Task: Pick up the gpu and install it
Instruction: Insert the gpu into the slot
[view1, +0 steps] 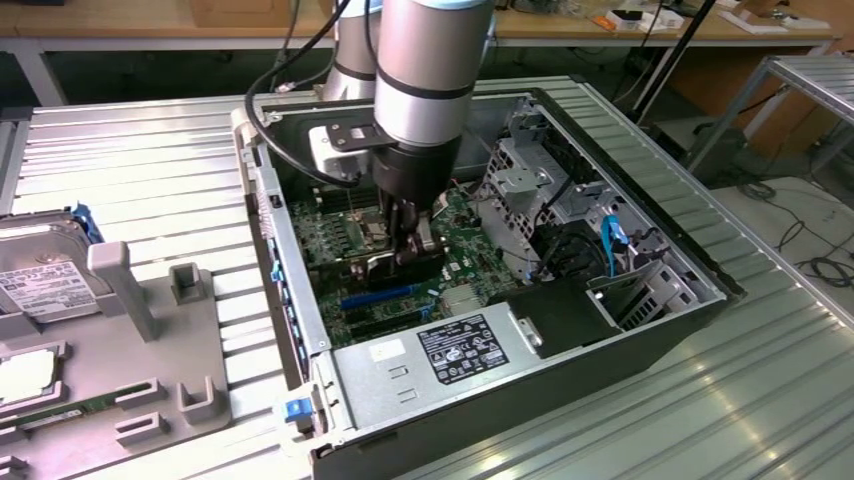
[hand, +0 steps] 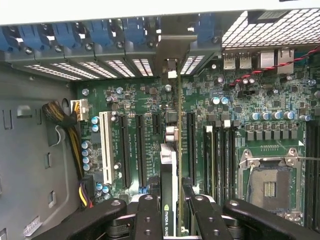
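Arm: the arm (view1: 424, 70), a smooth silver tube with black joints and loose black cables, points steeply down into the open computer case (view1: 641, 330)
Claw: the claw (view1: 408, 240) sits low over the circuit board (hand: 235, 100), its black, bolt-studded fingers (hand: 148, 217) opening on both sides of the graphics card
Graphics card: the graphics card (hand: 169, 160) stands on edge between the fingers, above the long black slots; it is a thin green board with a pale metal block on one face and a small maker's label near the grip
Bracket: its dull metal end bracket (hand: 172, 47) reaches the row of slotted openings with blue clips at the case wall
Seating: I cannot tell whether the card's lower edge is in a slot
Board surface: green, crowded with round capacitors, one white slot, a square metal-framed processor socket
Table: ribbed metal table (view1: 147, 160); on the exterior view's left stand a grey plastic holder (view1: 147, 330) and a silver hard drive (view1: 40, 285)
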